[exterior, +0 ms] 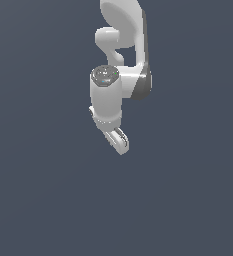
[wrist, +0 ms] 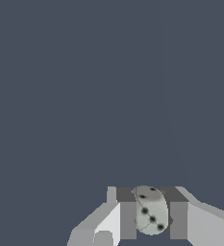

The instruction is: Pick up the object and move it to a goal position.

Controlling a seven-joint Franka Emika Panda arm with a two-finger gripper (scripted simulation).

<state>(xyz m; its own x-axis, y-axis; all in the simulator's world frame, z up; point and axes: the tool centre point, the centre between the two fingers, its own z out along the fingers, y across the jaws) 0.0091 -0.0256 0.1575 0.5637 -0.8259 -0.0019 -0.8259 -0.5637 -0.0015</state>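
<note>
The object (wrist: 150, 207) is a small pale grey rounded piece with black dots, seen in the wrist view. It sits squeezed between the two grey fingers (wrist: 128, 216) of my gripper (wrist: 152, 217), which is shut on it. In the exterior view the white arm (exterior: 107, 95) reaches down from above the middle. Its gripper (exterior: 119, 143) points down toward the exterior view's right. There the object is too small to make out, hidden between the fingers.
A flat dark blue-grey surface (exterior: 43, 190) lies all around the arm in both views. No other thing shows on it.
</note>
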